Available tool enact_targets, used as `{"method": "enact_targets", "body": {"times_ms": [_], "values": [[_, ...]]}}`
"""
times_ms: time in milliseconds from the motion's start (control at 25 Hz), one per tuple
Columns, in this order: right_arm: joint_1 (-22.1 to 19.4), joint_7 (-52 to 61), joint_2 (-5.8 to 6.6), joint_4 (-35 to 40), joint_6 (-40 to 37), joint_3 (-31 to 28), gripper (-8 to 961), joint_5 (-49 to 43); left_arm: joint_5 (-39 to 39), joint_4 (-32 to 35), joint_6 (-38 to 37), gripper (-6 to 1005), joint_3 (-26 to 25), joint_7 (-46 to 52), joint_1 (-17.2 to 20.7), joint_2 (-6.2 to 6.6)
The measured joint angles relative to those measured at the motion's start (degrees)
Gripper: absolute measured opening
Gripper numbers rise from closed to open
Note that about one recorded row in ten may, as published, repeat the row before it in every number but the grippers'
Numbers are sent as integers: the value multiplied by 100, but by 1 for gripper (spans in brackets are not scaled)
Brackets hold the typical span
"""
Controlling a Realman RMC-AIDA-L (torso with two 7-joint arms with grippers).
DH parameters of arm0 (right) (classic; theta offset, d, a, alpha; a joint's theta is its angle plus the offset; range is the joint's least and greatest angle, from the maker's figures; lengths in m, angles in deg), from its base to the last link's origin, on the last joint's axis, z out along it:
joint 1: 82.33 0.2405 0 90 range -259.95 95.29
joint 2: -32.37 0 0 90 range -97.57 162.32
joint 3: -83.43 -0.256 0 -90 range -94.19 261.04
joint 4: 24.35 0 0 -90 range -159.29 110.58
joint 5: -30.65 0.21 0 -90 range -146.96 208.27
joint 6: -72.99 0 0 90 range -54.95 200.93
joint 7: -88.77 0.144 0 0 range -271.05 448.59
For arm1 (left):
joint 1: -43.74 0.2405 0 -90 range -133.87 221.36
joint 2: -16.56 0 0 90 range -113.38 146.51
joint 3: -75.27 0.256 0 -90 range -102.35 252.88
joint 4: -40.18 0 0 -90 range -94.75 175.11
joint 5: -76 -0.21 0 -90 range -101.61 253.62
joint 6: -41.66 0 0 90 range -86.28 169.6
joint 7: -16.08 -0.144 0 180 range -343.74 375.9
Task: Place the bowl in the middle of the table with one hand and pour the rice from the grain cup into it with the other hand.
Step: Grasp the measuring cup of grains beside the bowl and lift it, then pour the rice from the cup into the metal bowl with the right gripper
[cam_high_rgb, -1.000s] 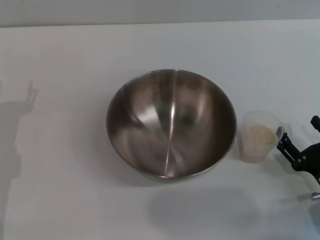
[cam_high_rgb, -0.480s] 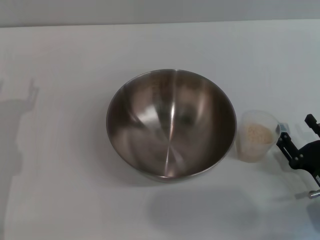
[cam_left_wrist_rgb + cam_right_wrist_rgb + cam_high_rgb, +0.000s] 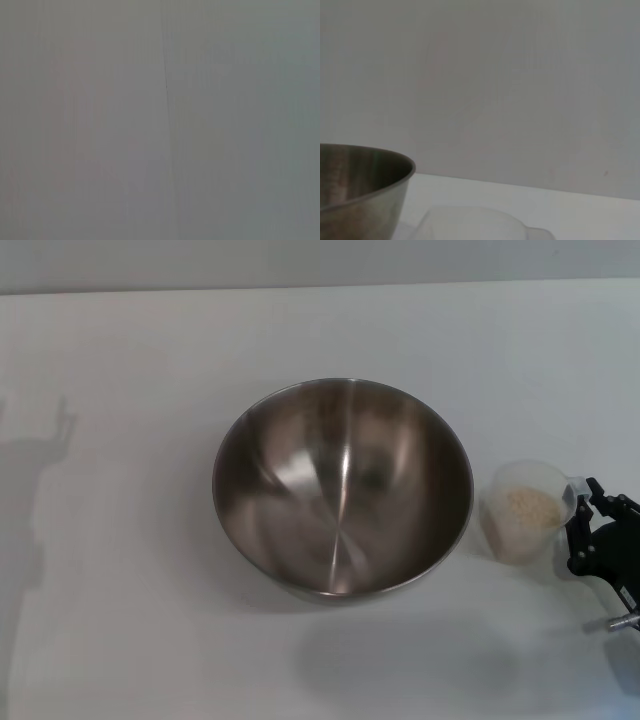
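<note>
From the head camera, the large round stainless-steel bowl sits about mid-table on the plain white table, empty inside. Just beside the bowl, on the robot's right and apparently not touching it, stands the small clear plastic grain cup holding pale rice. The black right gripper is at the cup's far side from the bowl, its fingers at the handle; whether they have clenched on it I cannot tell. The left gripper is out of sight, so its jaws cannot be judged.

The left wrist camera shows only a blank grey surface.

The right wrist camera alone gives a low side look: the bowl's rim and outer wall, with the cup's lip just beside it, but no fingers.

The step in hand looks like securing the cup. A firm, level grip should come before lifting, then a tilt with the lip over the bowl's hollow so that no grains spill.
</note>
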Motion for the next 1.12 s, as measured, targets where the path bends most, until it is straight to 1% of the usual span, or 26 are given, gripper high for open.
{"method": "enact_targets", "body": {"times_ms": [80,280,440,480,720,760,800,840,880,920,1000,1040,1120], "values": [[0,0,4,-11,0,0,333,0,1,0,0,791,-1,0,0,0],[-19,-4,14,-15,-18,-2,117,1,2,0,0,791,2,0,0,-8],[-49,-5,11,10,-30,-65,29,11,1,-2,0,791,17,0,0,-9],[-77,-6,10,15,-39,-159,7,17,1,-5,0,791,25,0,0,-9],[-183,-9,14,14,-249,-322,1,18,-1,-9,-2,791,41,0,0,-19],[-223,-9,14,15,-375,-353,1,18,-1,-9,-3,791,43,0,0,-19],[-306,-9,14,16,-665,-414,1,18,0,-10,-4,791,47,0,2,-19],[-306,-9,14,16,-665,-414,1,18,0,-10,-4,791,47,0,2,-19],[-371,-10,19,24,-1025,-481,1,18,-1,-10,-5,791,49,0,4,-19],[-371,-10,19,24,-1025,-481,1,18,-2,-10,-5,791,50,0,6,-19],[-411,-9,31,51,-1427,-554,1,18,-2,-10,-5,791,52,0,2,-18],[-411,-9,31,51,-1427,-554,1,18,-2,-10,-5,791,52,0,2,-18],[-400,-10,32,74,-1678,-596,1,18,-2,-9,-5,791,52,0,0,-18]]}}
